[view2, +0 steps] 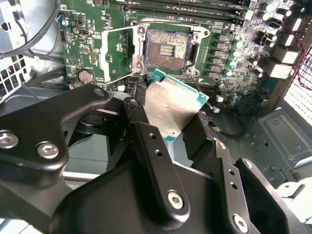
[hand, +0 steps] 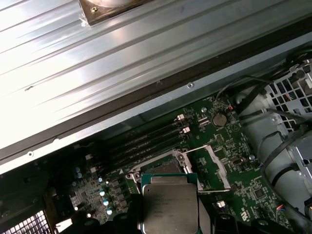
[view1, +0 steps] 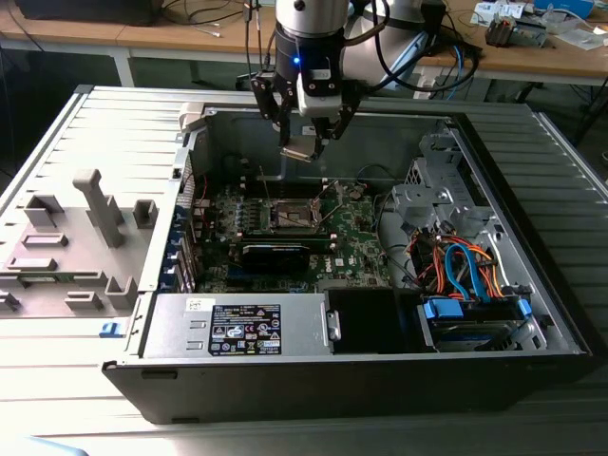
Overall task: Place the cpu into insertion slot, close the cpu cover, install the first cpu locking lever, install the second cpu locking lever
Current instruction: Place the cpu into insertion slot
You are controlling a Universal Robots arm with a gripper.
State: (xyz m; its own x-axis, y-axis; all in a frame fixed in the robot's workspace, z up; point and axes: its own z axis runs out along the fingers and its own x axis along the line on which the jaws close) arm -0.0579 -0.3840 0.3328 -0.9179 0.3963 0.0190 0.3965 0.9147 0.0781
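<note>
Black gripper (view1: 302, 144) pinching the flat, silvery-grey square cpu (view2: 170, 105); the dark-centred, silver-rimmed insertion slot (view2: 166, 48) lies below it, with the thin silver cpu cover (view2: 117, 53) swung open.

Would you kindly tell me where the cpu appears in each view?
Exterior view: cpu held up over the socket.
Second wrist view: cpu between the fingers, near the socket.
First wrist view: cpu overlapping the socket.
Shared landmark: the open square socket.

Dull silvery metal cpu (view2: 170, 107), matt black hand (view2: 168, 117)
</note>
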